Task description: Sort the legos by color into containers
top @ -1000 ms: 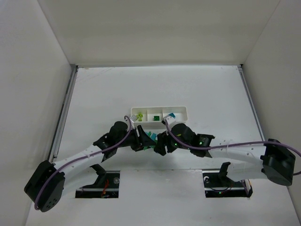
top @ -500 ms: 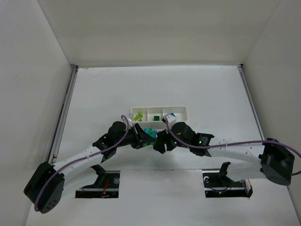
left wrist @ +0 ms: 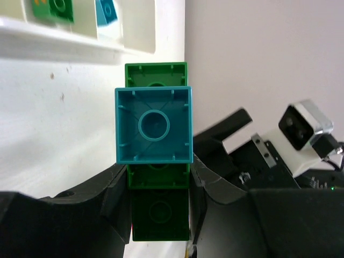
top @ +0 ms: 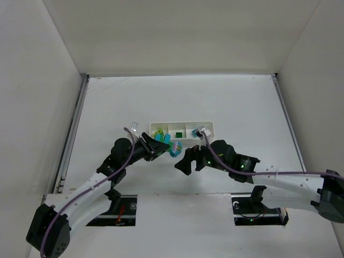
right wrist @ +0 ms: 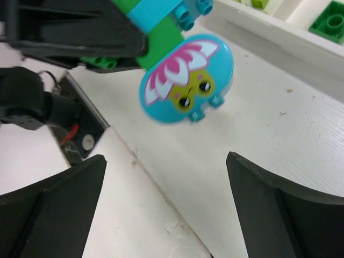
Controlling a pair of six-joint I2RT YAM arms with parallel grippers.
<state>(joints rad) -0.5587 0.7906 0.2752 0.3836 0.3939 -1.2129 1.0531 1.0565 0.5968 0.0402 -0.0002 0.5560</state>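
Since one second ago the left gripper (top: pixel 155 146) has swung up toward the tray's left end, taking the lego cluster (top: pixel 167 145) with it, and the right gripper (top: pixel 183 163) has backed off from the cluster. Left fingers are clenched on the lowest dark green brick (left wrist: pixel 159 215) of the stack. A cyan brick (left wrist: pixel 154 124) sits across it, with a lighter green brick (left wrist: pixel 156 74) beyond. A round cyan piece (right wrist: pixel 186 78) printed with a pink flower and a face hangs at the stack's end. Right gripper: spread wide, nothing between its fingers. The cluster is held just beside the near wall of the white three-compartment tray (top: pixel 208 124). Yellow-green pieces (top: pixel 159 130) lie in the left compartment, a green piece (top: pixel 178 134) in the middle and a cyan piece (top: pixel 195 131) in the right.
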